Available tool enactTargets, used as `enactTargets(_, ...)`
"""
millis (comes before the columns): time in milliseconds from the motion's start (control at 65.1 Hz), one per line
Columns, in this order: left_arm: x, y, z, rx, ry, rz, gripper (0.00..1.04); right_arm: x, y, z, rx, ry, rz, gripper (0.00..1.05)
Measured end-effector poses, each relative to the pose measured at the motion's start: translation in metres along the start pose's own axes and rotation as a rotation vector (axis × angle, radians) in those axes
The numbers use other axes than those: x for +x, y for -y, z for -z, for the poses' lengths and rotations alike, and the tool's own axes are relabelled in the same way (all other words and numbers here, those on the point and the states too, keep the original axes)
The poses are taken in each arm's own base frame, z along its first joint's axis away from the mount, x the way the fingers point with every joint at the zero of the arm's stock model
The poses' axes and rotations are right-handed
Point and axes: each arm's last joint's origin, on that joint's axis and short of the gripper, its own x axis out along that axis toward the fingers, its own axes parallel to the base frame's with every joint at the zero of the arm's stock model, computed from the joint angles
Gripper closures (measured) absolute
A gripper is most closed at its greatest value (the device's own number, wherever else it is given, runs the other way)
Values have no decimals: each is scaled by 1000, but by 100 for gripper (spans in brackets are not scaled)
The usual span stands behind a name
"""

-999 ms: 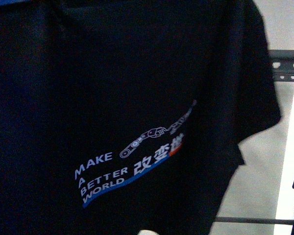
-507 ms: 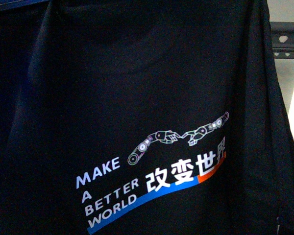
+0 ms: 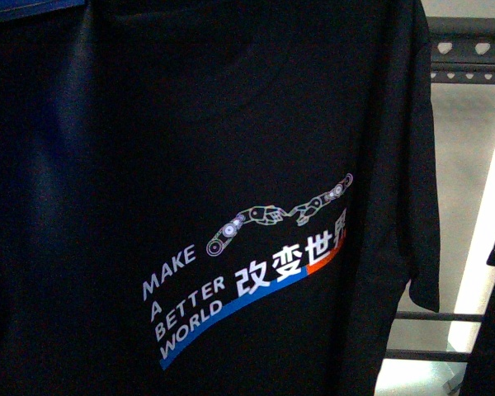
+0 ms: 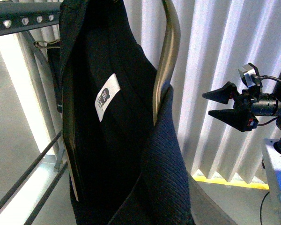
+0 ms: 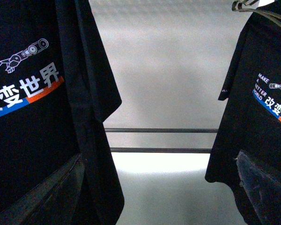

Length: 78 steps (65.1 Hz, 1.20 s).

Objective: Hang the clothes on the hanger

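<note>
Black fabric fills the near field of your left wrist view. The T-shirt (image 4: 112, 140) hangs upright on a bronze-toned metal coat hanger (image 4: 166, 61), collar open, with its white neck label (image 4: 107, 96) facing the camera. Your left end effector shows at the bottom of this view, closed on the shirt.

Front view: the same T-shirt covers nearly the whole frame. Its printed chest side faces you, and the white lettering (image 3: 256, 285) sits over a blue and orange-red swoosh. The hanger's hook is out of frame, so you cannot confirm that it sits on the rail.

Beyond the shirt's sleeve, the clothes rack (image 3: 470, 49) shows its dark grey rail, punched with heart-shaped holes. Two thin horizontal bars (image 3: 441, 316) run lower down.

Your right end effector (image 4: 207, 104) stands well apart from the shirt. Its two pointed fingers (image 4: 222, 93) are spread and nothing lies between them.

Right wrist view: a second T-shirt (image 5: 267, 70) with the same print hangs further along, a clear gap between the two garments. A white ribbed wall (image 4: 210, 42) closes the background.
</note>
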Motion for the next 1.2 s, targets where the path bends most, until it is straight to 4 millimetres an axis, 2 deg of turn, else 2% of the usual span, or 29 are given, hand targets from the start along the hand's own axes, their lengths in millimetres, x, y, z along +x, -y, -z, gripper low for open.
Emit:
enactTargets(461,0,-6,11,-41,1,-3,101,0,0,0,0,0,0,7)
enactTargets(707,0,-15,33,-63,7,-6,101,0,0,0,0,0,0,7)
enactTargets(1030,0,-20,47,-105,7,-6,101,0,0,0,0,0,0,7)
enactTargets(1045,3,-21,48,-113,10,-4,101,0,0,0,0,0,0,7)
enactTargets(1076,25,-37,43,-129,35,22,101,0,0,0,0,0,4,7)
enactTargets(1122,61,-56,18,-98,97,41,101,0,0,0,0,0,2,7)
enactTargets(1153,84,-59,-2,-54,123,86,101,0,0,0,-1,0,-6,7)
enactTargets(1199,99,-56,-17,-9,144,118,101,0,0,0,0,-2,-3,7)
